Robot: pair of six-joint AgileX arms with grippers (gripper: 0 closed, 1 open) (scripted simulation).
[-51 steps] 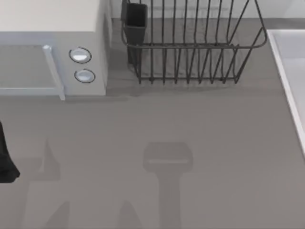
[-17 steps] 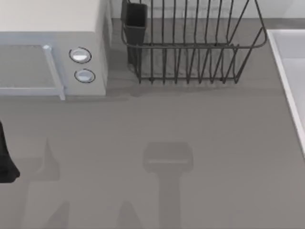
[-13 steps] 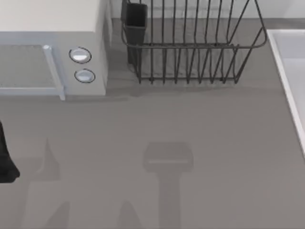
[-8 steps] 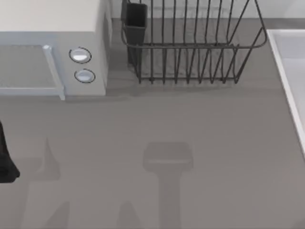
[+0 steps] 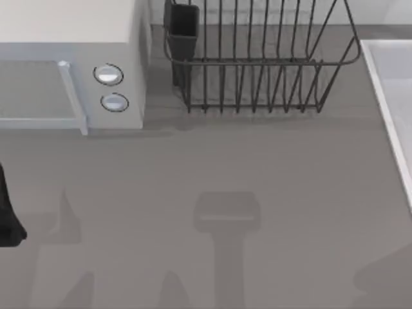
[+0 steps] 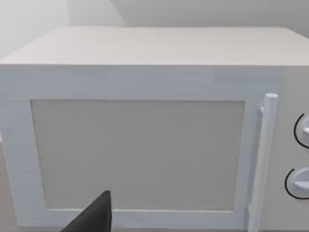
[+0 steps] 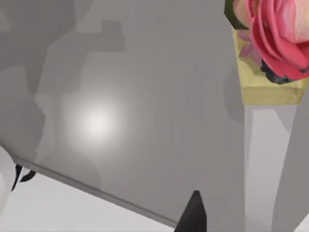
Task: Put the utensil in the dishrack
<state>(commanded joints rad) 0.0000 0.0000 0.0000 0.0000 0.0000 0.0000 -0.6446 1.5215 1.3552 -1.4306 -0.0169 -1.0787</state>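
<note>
Rack point(image 5: 257, 61) sits at the far edge of the table point(image 5: 257, 167), just right of the microwave point(image 5: 71, 38), close beside it but w/ a narrow gap. Rack is upright, thin vertical bars, flared rim; dark rectangular cup point(image 5: 183, 29) at its corner nearest the microwave. No utensil to point at in the rack from what the bars let through.

Microwave: white, two round knobs point(image 5: 108, 74) stacked on the side toward the rack, vertical door handle point(image 5: 72, 96) next to them. A pale raised edge point(image 5: 389, 103) runs along the table well right of the rack.

Left arm point(image 5: 8, 215): dark piece at the table's left edge, well in front of the microwave. Left wrist view faces the microwave door point(image 6: 137, 154), one dark fingertip point(image 6: 96, 215) in the foreground; can't tell if the gripper is spread or closed.

Right wrist view: grey surface, pink rose point(image 7: 275, 34) on a yellow-green block, one dark fingertip point(image 7: 193, 215). Grip state there: can't tell either.
</note>
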